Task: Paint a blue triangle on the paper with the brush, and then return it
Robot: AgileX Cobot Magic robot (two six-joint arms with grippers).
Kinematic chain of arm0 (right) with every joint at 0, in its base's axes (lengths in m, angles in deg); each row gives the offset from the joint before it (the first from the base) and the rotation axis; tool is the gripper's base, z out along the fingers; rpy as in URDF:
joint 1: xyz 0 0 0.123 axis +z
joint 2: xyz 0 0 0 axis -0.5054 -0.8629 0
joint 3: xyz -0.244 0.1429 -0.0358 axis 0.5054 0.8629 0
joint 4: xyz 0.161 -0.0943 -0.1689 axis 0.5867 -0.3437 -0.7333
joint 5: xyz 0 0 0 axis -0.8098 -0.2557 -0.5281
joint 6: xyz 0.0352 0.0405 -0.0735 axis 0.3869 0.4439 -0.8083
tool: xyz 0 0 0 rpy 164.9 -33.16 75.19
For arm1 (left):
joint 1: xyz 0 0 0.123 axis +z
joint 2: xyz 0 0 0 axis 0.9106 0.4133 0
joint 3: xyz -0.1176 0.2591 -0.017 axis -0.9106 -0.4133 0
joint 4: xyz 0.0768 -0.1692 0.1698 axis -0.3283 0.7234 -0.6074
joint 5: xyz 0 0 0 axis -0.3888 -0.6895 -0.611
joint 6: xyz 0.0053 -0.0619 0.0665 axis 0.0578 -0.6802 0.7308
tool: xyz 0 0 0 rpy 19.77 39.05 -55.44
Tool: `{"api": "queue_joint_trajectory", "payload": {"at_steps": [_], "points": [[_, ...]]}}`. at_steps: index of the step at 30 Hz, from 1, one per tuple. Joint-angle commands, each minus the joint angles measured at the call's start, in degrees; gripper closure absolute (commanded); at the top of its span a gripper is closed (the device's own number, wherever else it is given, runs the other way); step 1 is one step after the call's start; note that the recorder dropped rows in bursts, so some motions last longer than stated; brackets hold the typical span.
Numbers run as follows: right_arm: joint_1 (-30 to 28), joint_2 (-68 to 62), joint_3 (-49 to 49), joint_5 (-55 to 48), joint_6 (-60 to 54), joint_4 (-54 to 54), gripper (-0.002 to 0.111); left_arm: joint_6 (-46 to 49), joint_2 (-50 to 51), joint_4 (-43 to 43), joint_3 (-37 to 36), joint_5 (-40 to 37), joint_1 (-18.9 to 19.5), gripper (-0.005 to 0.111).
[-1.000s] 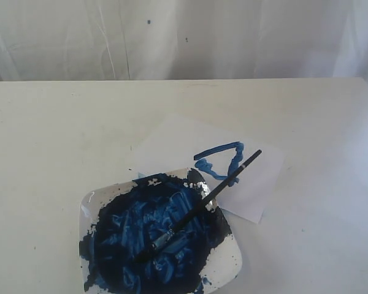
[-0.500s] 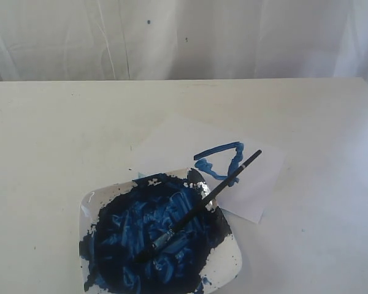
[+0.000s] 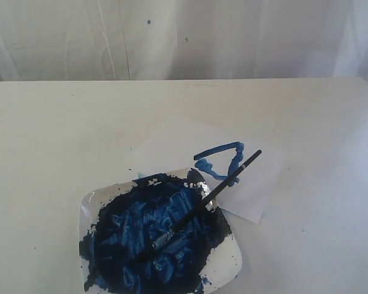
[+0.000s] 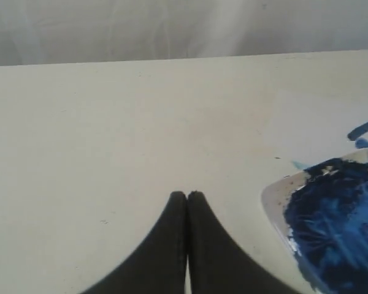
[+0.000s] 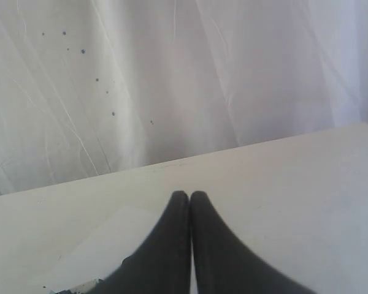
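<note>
Blue paint, dark and thickly smeared (image 3: pixel 141 236), fills the white square plate (image 3: pixel 232 264) that sits at the near edge of the bench (image 3: pixel 61 135), about midway along it. The brush (image 3: pixel 203 202) lies untouched in it: the bristle end and silver ferrule rest in the paint, and the black handle slants up over the plate's far right corner, its tip above the paper (image 3: pixel 172 144). The paper lies flat just behind the plate toward the right side of the bench, and the plate overlaps its near edge. On the paper the blue triangle (image 3: pixel 219 158) is a wobbly outline, just beside the brush handle.

The left gripper (image 4: pixel 187 195) hangs over bare bench top with its two black fingers pressed together and nothing between them; the plate's rim and paint show off to one side of it. The right gripper (image 5: pixel 190 195) is likewise closed tip to tip on nothing, pointed toward the bench's far edge and the white curtain (image 5: pixel 172 79) behind it.
</note>
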Motion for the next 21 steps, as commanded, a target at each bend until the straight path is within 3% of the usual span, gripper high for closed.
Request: {"api": "queue_joint_trajectory", "payload": {"at_steps": [1, 8, 21], "points": [[0.04, 0.13, -0.21, 0.20, 0.11, 0.12, 0.108, -6.58, -2.72, -7.08, -6.24, 4.63, 0.17, 0.107], [0.04, 0.13, -0.21, 0.20, 0.11, 0.12, 0.108, -6.36, -6.37, -6.98, -14.79, 7.73, 0.17, 0.107], [0.04, 0.13, -0.21, 0.20, 0.11, 0.12, 0.108, 1.83, -6.37, -7.08, -14.79, 2.85, 0.17, 0.107]]}}
